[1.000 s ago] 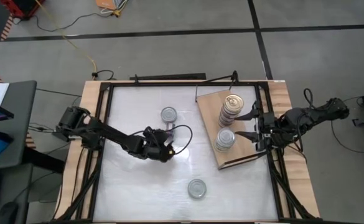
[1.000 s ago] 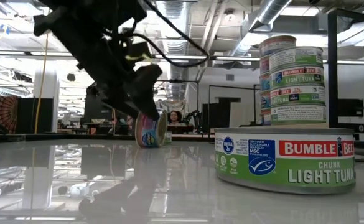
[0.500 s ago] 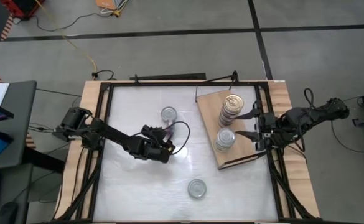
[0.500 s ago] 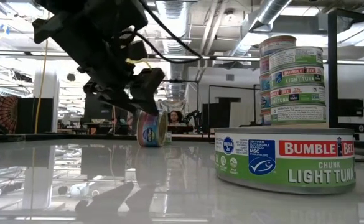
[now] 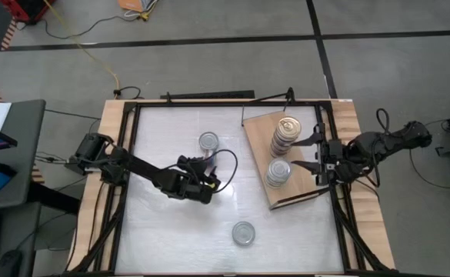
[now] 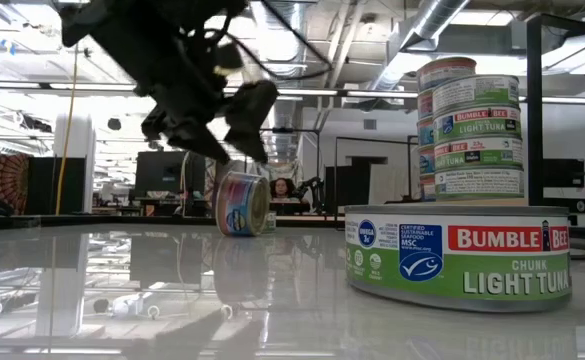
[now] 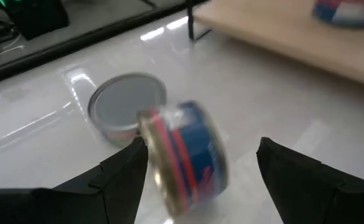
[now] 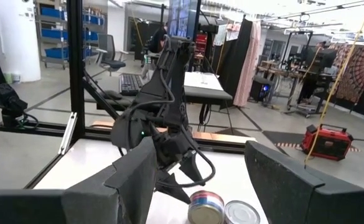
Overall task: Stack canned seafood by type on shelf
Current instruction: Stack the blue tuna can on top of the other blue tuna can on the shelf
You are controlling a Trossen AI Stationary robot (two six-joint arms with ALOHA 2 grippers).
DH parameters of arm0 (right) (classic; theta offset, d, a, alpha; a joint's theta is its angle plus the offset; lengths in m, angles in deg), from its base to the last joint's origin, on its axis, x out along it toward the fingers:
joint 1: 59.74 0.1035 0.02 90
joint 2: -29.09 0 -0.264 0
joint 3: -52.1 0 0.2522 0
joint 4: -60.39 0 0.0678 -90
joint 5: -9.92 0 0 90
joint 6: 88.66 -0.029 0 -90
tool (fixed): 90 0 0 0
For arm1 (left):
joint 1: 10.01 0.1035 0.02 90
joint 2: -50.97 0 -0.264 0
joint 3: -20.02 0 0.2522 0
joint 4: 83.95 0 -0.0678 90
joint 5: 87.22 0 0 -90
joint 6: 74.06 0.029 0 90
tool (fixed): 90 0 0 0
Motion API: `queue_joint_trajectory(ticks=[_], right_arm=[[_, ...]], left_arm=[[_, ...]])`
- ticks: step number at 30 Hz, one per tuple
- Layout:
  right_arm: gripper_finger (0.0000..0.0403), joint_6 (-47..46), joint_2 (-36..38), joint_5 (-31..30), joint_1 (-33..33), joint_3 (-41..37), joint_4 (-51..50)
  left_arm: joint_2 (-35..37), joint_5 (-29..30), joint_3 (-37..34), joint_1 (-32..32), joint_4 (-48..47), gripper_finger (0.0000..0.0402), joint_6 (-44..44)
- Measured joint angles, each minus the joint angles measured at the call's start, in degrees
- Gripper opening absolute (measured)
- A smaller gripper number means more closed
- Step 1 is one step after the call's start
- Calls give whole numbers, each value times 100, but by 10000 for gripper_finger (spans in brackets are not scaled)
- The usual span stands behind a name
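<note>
- Evidently the left tool (image 7: 197,163), fingers spread and empty, hovers over a blue-and-red round tin (image 7: 185,155) tipped on its edge mid-worktop, just beside a flat silver-lidded tin (image 5: 208,141).
- Right tool (image 5: 317,154) waits open beside the light-brown wooden shelf (image 5: 257,128), where two tin stacks (image 5: 283,150) stand.
- One green-labelled tin (image 5: 243,232) lies well apart; the tilted tin may roll.

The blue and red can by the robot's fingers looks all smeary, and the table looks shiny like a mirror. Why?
Left wrist view: the blue-and-red can is blurred, likely moving, while the silver-lidded can behind it is sharper. Low view: the glossy tabletop mirrors the ceiling lights and the Bumble Bee tuna can.
</note>
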Motion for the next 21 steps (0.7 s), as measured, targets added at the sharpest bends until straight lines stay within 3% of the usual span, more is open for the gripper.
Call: queue_joint_trajectory(ticks=[6, 11, 21], right_arm=[[272, 84, 0, 1, -2, -2, 64], [272, 83, -5, 3, 0, -2, 65], [272, 41, -7, 6, 0, -2, 49]], left_arm=[[-461, 726, 286, -102, 429, 290, 403], [-1053, 903, 455, -53, 402, 290, 252], [-1182, 1080, 502, -34, -848, 290, -882]])
